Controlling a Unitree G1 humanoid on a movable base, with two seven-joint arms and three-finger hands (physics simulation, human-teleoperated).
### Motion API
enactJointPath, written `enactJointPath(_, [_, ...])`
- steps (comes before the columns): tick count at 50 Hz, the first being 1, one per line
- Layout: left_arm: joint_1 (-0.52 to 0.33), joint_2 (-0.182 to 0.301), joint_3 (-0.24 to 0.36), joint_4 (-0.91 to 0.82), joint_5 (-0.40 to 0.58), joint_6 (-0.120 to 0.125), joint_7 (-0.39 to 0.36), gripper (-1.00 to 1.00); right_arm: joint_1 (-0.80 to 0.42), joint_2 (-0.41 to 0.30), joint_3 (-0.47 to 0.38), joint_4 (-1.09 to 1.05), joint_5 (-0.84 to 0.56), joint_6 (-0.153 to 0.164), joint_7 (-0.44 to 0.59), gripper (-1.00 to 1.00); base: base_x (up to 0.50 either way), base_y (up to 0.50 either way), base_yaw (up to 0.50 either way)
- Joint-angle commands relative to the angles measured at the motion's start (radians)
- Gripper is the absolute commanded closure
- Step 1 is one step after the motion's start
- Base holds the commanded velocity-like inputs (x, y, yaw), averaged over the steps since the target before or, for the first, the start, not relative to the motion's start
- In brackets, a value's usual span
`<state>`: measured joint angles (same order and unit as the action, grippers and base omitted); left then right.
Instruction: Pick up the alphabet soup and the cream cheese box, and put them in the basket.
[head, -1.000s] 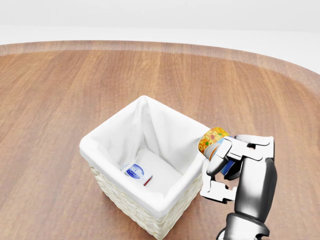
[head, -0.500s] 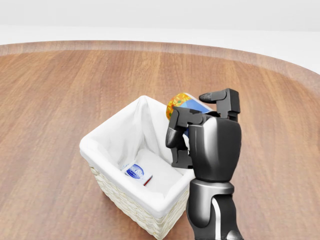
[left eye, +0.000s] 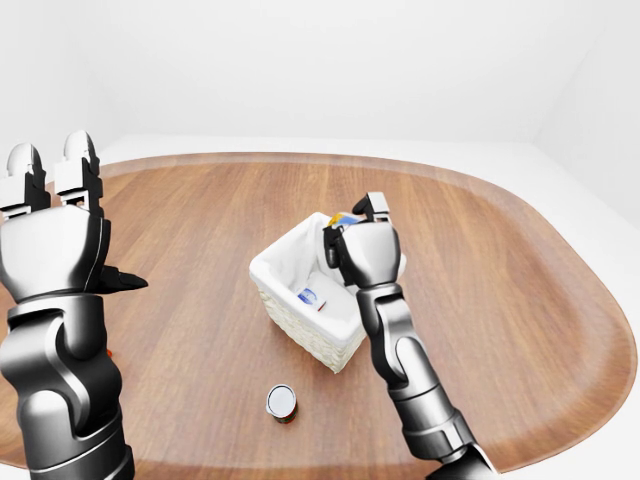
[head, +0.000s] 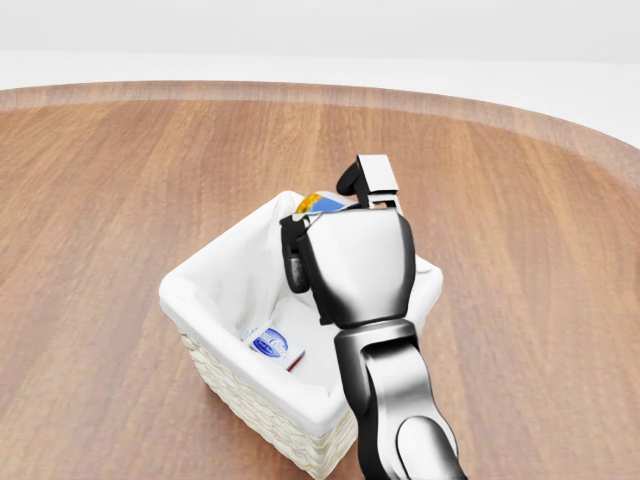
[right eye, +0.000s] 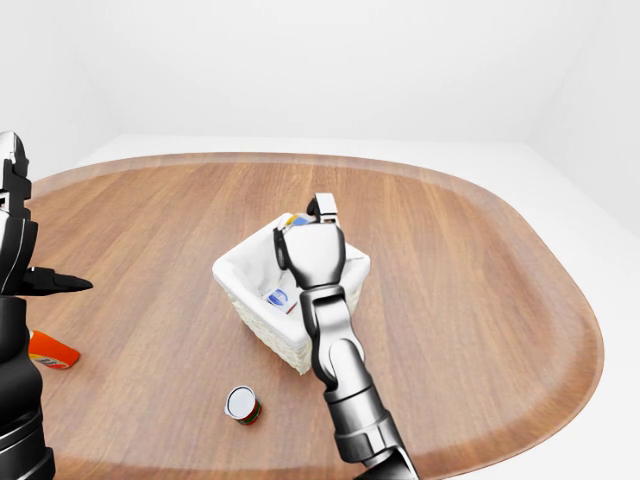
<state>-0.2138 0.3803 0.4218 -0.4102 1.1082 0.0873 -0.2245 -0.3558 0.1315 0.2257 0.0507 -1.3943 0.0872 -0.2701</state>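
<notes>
Head view: right hand (head: 345, 255) blocks basket (head: 205, 300); cream cheese box (head: 272, 345) inside.

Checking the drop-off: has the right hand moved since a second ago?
Yes. In the head view the right hand, shut on the alphabet soup, went from right of the basket leftward and upward, over its opening.

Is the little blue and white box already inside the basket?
Yes, the cream cheese box lies on the white lining at the bottom of the basket.
</notes>
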Motion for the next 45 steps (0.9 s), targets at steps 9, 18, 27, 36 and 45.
enactJointPath(9, [-0.002, 0.013, -0.006, 0.0, -0.022, 0.0, -0.002, -1.0, -0.166, -0.003, -0.036, 0.036, -0.174, 0.0, 0.393, 1.0, 0.0, 0.0, 0.0])
enactJointPath(18, [-0.001, 0.011, -0.005, 0.003, -0.027, 0.0, 0.003, -1.0, -0.222, -0.015, -0.047, 0.085, -0.23, 0.0, 0.553, 1.0, 0.0, 0.0, 0.0])
enactJointPath(27, [-0.002, 0.015, -0.003, 0.001, -0.035, 0.0, 0.001, -1.0, -0.296, -0.004, -0.057, 0.174, -0.259, 0.0, 0.65, 1.0, 0.0, 0.0, 0.0])
enactJointPath(36, [0.0, 0.013, -0.006, -0.004, -0.029, 0.0, 0.001, -1.0, -0.371, 0.02, -0.056, 0.335, -0.232, 0.0, 0.599, 1.0, 0.0, 0.0, 0.0])
enactJointPath(45, [0.004, 0.011, -0.004, -0.002, -0.03, 0.0, 0.005, -1.0, -0.385, 0.027, -0.047, 0.421, -0.213, 0.0, 0.543, 1.0, 0.0, 0.0, 0.0])
